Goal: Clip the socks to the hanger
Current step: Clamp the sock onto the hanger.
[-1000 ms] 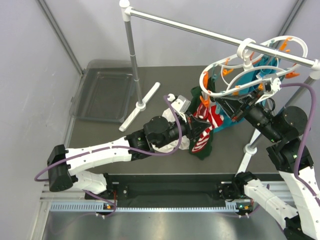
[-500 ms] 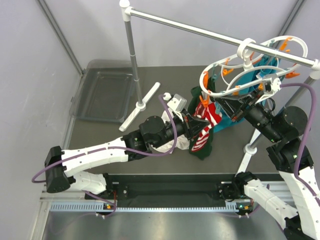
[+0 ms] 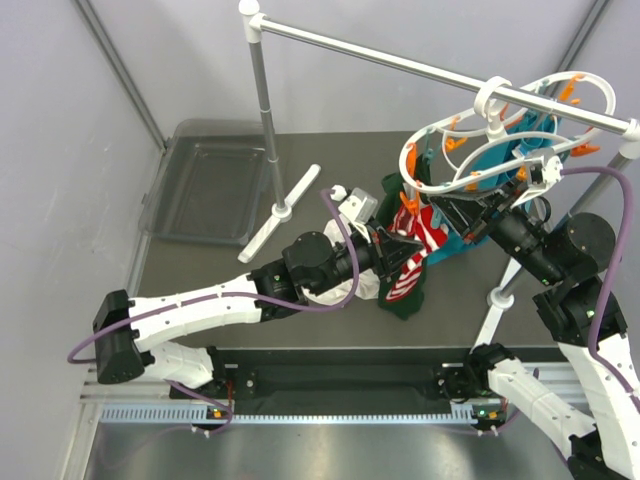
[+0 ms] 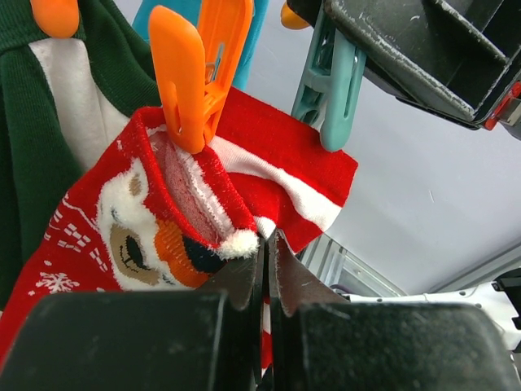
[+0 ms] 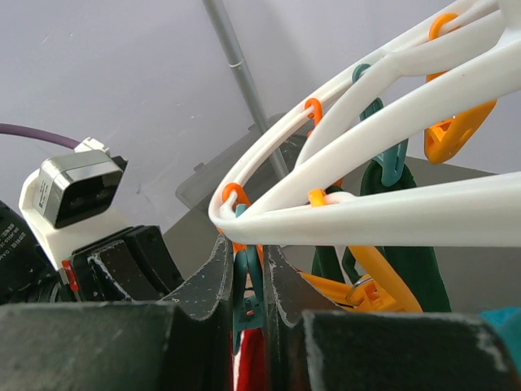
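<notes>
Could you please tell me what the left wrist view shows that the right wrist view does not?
Only the left wrist view shows the orange clip biting the cuff of the sock, with the left gripper shut on the cuff's edge. Only the right wrist view shows the white rings of the hanger and the upright pole. Both show the teal clip, apparently the same one, with the right gripper shut on it.

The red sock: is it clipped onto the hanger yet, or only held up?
Clipped. An orange clip bites the cuff of the red sock; the left gripper pinches its edge. The right gripper squeezes a teal clip.
</notes>
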